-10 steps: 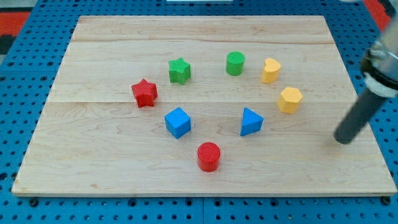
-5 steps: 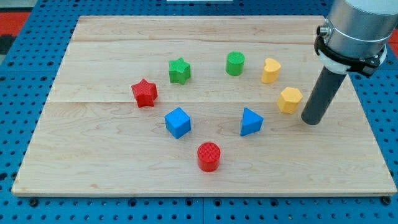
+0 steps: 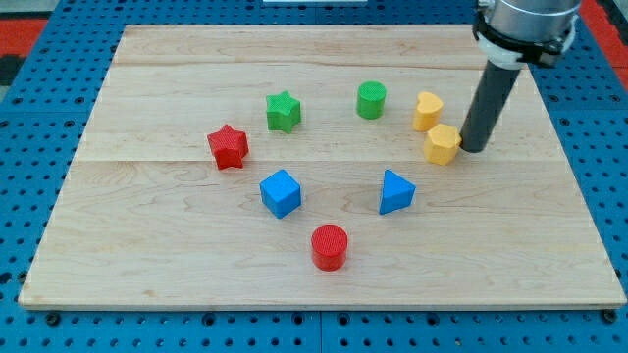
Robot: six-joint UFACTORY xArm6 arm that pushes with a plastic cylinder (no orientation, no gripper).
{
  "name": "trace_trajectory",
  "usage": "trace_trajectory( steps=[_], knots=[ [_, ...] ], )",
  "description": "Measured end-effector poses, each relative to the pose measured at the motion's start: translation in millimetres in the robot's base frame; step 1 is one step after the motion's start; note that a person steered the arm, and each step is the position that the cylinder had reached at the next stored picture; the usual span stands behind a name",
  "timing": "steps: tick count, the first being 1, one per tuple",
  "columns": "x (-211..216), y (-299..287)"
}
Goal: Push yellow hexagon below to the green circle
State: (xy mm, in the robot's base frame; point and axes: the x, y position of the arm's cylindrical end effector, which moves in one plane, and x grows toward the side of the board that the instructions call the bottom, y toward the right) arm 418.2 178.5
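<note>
Camera view: my tip (image 3: 472, 149), no gripper to open or close, has swung in and touches the yellow hexagon (image 3: 443, 144), nudging it leftward, just under the yellow heart (image 3: 427, 111), still right of the green circle (image 3: 371, 100).

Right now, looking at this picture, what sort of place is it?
Probably a robotics lab bench. A wooden board lies on a blue perforated surface, small coloured blocks such as a yellow hexagon are scattered on it, and my tip rests beside that hexagon, on its right in the view.
</note>
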Motion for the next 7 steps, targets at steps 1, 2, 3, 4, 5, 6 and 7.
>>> trace_trajectory(
  steps=[1, 2, 3, 4, 5, 6, 7],
  knots=[
    [-5, -2],
    [-5, -7],
    [-1, -3],
    [-1, -6],
    [-3, -29],
    [-8, -55],
    [-28, -92]
  ],
)
